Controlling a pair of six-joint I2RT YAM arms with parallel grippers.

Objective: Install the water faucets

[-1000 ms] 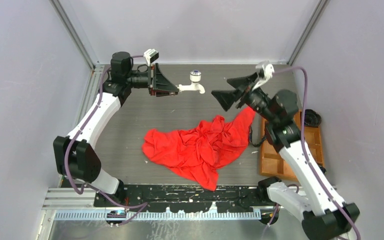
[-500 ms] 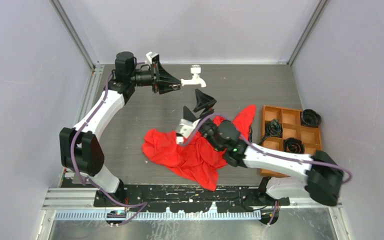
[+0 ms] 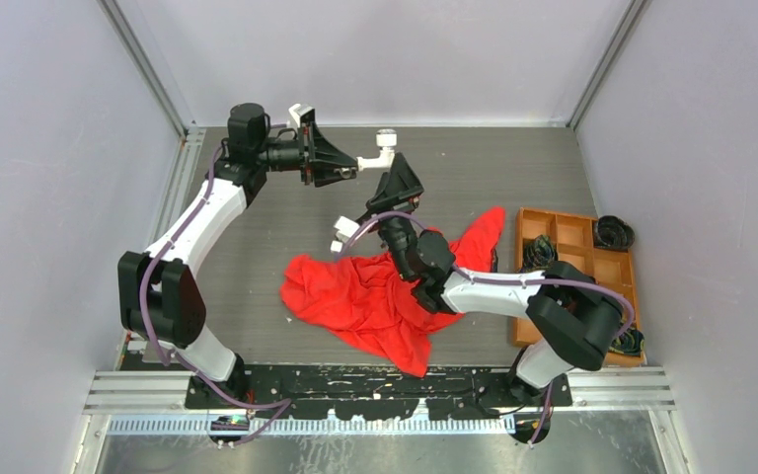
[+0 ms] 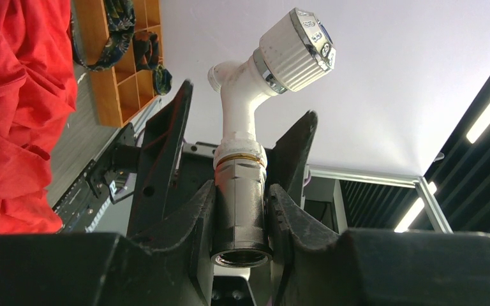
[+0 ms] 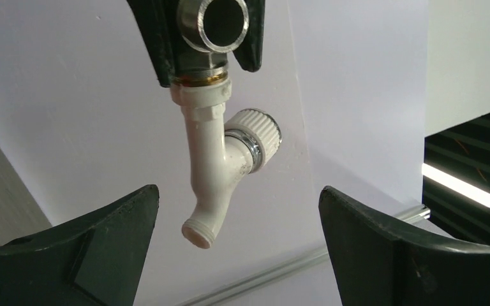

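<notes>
The white plastic faucet [image 3: 382,150] hangs in the air at the far middle of the table. My left gripper [image 3: 353,166] is shut on its grey metal fitting [image 4: 241,204], below the brassy ring. The white body and round knob [image 4: 296,48] stick out past the fingers. My right gripper [image 3: 398,180] is open just right of and below the faucet. In the right wrist view the faucet [image 5: 210,166] hangs spout-down between and beyond the wide-open right gripper [image 5: 237,194], touching neither finger. The left fingers [image 5: 159,38] clamp the fitting [image 5: 212,25] at the top.
A crumpled red cloth [image 3: 385,291] lies in the middle of the table under the right arm. An orange compartment tray [image 3: 563,214] with black coiled parts stands at the right. The cloth [image 4: 13,108] and tray [image 4: 111,83] also show in the left wrist view.
My right arm has swung from the far right to the table's middle, bringing its open gripper up to the faucet. My left gripper has shifted slightly and turned the faucet, still holding it.
</notes>
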